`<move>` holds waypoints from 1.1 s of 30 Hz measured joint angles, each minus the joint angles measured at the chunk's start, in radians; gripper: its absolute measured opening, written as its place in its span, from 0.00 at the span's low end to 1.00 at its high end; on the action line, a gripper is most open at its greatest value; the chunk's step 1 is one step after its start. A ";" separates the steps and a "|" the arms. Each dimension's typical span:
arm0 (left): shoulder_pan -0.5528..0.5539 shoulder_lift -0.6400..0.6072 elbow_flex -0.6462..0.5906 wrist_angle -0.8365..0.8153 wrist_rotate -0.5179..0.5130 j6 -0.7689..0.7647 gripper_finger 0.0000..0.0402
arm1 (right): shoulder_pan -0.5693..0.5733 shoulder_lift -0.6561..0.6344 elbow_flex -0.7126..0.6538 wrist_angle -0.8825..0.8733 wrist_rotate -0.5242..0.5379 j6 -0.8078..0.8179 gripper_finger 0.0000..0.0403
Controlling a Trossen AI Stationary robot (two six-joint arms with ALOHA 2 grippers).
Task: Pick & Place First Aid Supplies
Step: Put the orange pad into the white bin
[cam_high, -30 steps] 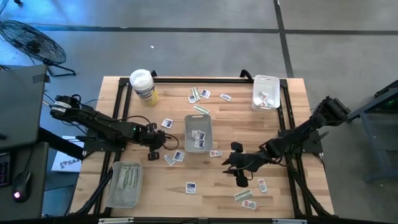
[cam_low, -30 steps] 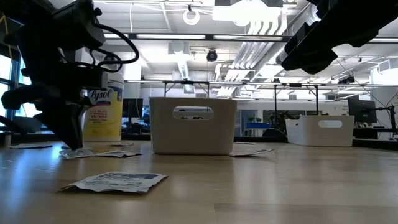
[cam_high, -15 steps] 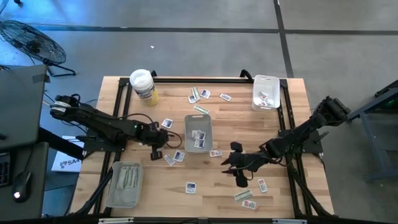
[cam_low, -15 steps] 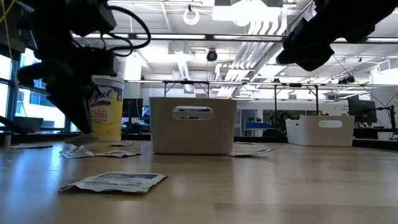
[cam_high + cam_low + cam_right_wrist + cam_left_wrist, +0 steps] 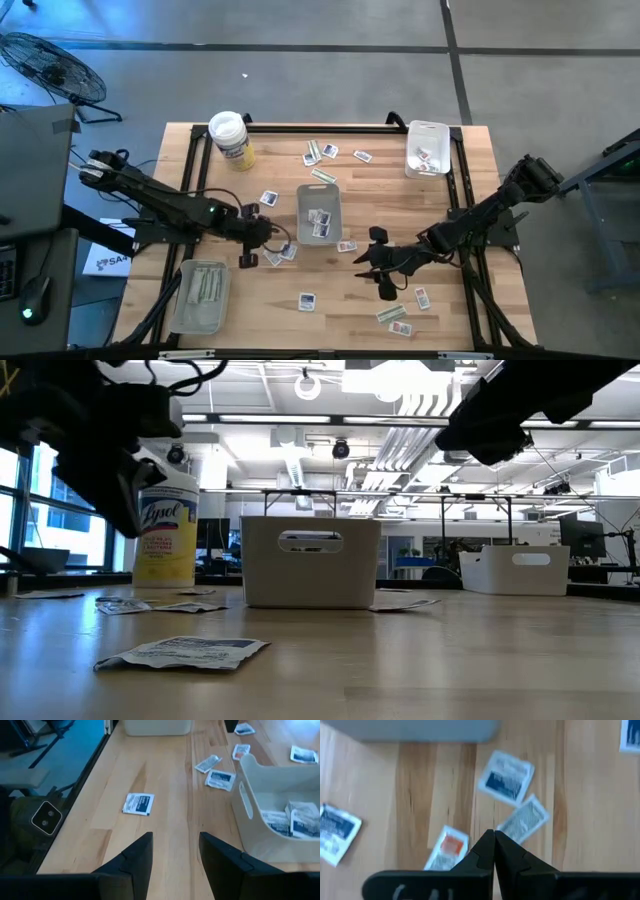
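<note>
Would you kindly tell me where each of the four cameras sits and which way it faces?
High view: overhead, straight down on the table, both arms, centre tray.
Low view: tabletop height, level toward the room; centre tray and dark arm parts above.
Left wrist view: on the left arm, looking down at packets past the shut left tool.
Right wrist view: across the table past the open right tool.
Shared: high and low views both show the centre tray.
</note>
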 joint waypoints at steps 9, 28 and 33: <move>-0.020 0.015 0.001 -0.002 -0.056 -0.053 0.18 | 0.000 0.000 0.000 0.007 0.027 -0.007 0.38; 0.053 0.003 -0.199 0.240 0.028 0.091 0.32 | 0.001 0.000 0.000 0.007 0.026 -0.007 0.38; 0.051 0.003 -0.245 0.330 0.033 0.092 0.32 | 0.001 0.000 0.000 0.007 0.026 -0.007 0.38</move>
